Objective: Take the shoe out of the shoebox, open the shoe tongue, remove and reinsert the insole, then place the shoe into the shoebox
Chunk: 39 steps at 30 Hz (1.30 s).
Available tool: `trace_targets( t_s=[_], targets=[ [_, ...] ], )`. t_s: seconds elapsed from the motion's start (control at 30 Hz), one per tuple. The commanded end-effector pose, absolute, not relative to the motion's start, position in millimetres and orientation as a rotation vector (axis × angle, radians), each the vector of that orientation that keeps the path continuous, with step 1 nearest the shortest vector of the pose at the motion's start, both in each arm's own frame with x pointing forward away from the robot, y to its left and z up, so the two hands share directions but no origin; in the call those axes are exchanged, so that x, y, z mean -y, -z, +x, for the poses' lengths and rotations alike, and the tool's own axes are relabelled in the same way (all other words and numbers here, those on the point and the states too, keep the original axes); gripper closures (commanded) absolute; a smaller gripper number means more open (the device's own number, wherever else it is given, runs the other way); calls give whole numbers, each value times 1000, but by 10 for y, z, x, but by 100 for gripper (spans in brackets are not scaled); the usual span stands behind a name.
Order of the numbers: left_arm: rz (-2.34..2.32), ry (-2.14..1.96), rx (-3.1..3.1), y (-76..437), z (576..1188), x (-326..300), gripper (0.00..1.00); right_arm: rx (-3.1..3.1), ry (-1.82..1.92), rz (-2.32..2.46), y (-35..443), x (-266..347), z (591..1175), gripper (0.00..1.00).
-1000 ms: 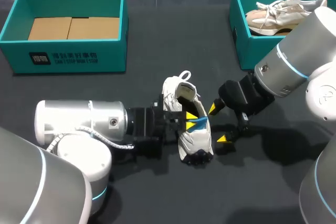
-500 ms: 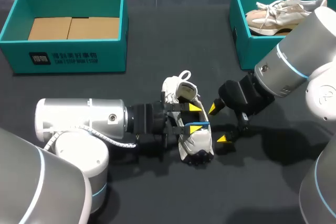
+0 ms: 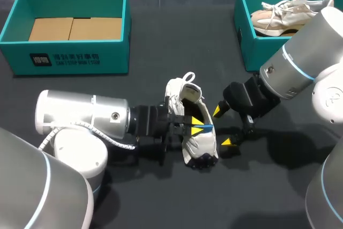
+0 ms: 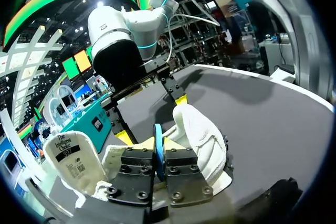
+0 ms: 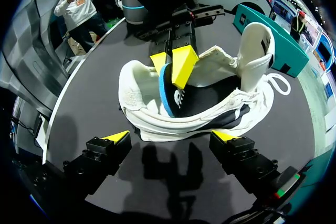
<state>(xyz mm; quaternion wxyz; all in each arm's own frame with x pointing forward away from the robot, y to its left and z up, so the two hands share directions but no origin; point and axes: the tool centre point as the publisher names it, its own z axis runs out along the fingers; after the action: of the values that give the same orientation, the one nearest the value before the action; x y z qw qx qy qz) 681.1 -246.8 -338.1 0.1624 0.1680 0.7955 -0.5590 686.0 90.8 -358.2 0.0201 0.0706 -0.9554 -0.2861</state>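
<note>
A white shoe (image 3: 202,144) lies on the dark table between my two grippers, its tongue (image 5: 257,45) pulled up. My left gripper (image 3: 197,125) reaches into the shoe's opening and is shut on the edge of the blue insole (image 4: 158,150), which stands on edge between its fingers. From the right wrist view the left gripper (image 5: 170,64) pinches the blue insole (image 5: 165,95) inside the shoe (image 5: 220,114). My right gripper (image 3: 222,127) stands open just beside the shoe's right flank, with both its fingertips (image 5: 116,137) short of the shoe and apart from it.
A teal shoebox (image 3: 75,60) with a cardboard floor stands at the back left. A second teal box (image 3: 246,52) at the back right holds a beige shoe (image 3: 284,17). My right arm's elbow hangs in front of that box.
My left gripper opened inside the shoe, then shut again on the blue insole. The right arm and the shoe have stayed where they were.
</note>
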Motion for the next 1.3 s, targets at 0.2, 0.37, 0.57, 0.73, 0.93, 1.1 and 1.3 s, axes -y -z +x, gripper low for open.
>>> trace_targets(
  t_s=[0.2, 0.37, 0.57, 0.73, 0.93, 1.1, 1.3],
  targets=[
    [457, 1456, -2313, 3591, 6979, 2476, 100, 2968, 882, 217, 3587, -918, 6851, 0],
    [417, 1578, -2321, 3414, 6921, 2447, 100, 2968, 882, 217, 3587, -918, 6851, 0],
    [423, 1650, -2332, 3206, 6844, 2426, 71, 2968, 882, 217, 3587, -918, 6851, 0],
    [431, 1683, -2346, 3105, 6796, 2417, 64, 2968, 882, 217, 3587, -918, 6851, 0],
    [473, 1667, -2369, 3026, 6767, 2384, 63, 2968, 882, 217, 3587, -918, 6851, 0],
    [522, 1627, -2404, 2989, 6752, 2319, 63, 2968, 882, 217, 3587, -918, 6851, 0],
    [579, 1589, -2459, 2930, 6738, 2193, 63, 2968, 882, 217, 3587, -918, 6851, 0]
  ],
)
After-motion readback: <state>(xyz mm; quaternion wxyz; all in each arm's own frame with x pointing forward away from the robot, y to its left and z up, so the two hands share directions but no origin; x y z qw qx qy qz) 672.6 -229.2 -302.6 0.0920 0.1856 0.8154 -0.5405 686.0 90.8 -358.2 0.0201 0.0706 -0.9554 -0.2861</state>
